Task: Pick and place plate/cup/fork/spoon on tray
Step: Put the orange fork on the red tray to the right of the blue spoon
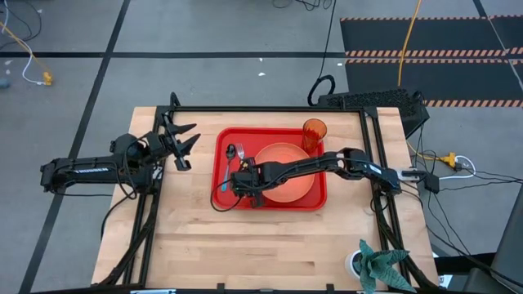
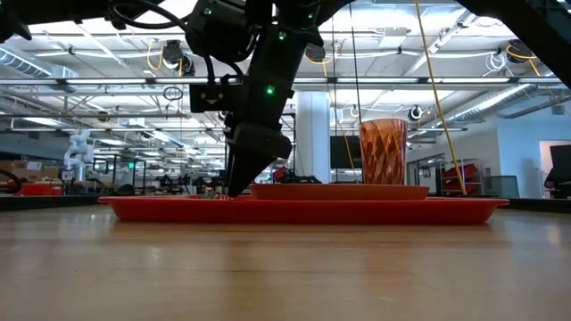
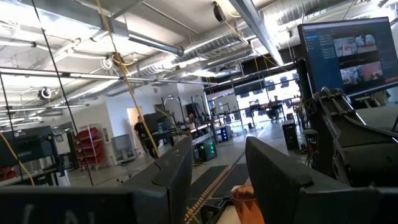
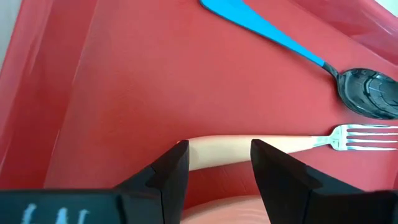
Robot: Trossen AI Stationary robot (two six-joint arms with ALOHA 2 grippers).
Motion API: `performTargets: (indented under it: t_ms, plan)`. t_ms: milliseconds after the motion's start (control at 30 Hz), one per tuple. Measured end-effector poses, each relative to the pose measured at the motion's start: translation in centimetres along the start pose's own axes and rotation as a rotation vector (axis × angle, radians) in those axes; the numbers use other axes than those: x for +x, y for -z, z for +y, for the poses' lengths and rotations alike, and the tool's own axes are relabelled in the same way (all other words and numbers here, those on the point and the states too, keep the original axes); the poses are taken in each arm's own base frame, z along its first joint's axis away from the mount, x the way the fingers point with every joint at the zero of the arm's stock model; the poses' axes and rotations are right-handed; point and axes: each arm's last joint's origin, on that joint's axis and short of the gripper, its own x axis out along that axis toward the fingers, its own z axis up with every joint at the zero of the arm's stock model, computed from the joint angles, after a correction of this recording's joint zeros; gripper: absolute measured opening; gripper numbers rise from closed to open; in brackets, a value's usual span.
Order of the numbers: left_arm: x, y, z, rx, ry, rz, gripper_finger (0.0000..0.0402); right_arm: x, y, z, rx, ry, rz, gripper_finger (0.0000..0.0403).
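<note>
The red tray [image 1: 225,139] lies in the middle of the table. On it are the salmon plate [image 1: 286,175], the amber cup [image 1: 314,131] upright at its far right corner, the blue-handled spoon [image 4: 367,93] and the orange-handled fork [image 4: 292,144], both lying flat at its left end. My right gripper [image 4: 217,155] is open and low over the tray [image 2: 230,189]. The free end of the fork's handle lies in the gap between its fingertips, and the handle runs on under one finger. My left gripper [image 1: 176,143] is open and empty, left of the tray, pointing into the room. My right gripper points down at the free end of the fork's handle [image 4: 205,152], which lies flat on the tray along the line between the two fingers. I cannot tell whether a finger touches it.
A black box [image 1: 376,100] sits at the far right corner and a green plant-like thing [image 1: 380,265] at the near right corner. Dark frame rails run along the table's left, right and far edges. Bare wood [image 1: 261,245] lies nearside of the tray.
</note>
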Motion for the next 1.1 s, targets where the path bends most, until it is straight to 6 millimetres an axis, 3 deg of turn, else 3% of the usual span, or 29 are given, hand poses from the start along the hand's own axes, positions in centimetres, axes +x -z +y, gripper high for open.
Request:
performTargets:
  t_ms: [167, 333, 533, 1100]
  plan:
    - [0.0, 0.0, 0.0, 0.0, 0.0, 0.0, 0.0152, 0.0, 0.0, 0.0, 0.027, -0.011, -0.003, 0.0164]
    - [0.0, 0.0, 0.0, 0.0, 0.0, 0.0, 0.0152, 0.0, -0.1, 0.2, 0.167, -0.128, -0.036, 0.0164]
    - [0.0, 0.0, 0.0, 0.0, 0.0, 0.0, 0.0152, 0.2, 0.0, -0.4, 0.363, -0.123, -0.027, 0.0164]
    - [0.0, 0.0, 0.0, -0.002, 0.0, 0.0, 0.0152, 1.0, 1.1, -0.9, 0.594, -0.119, 0.034, 0.0164]
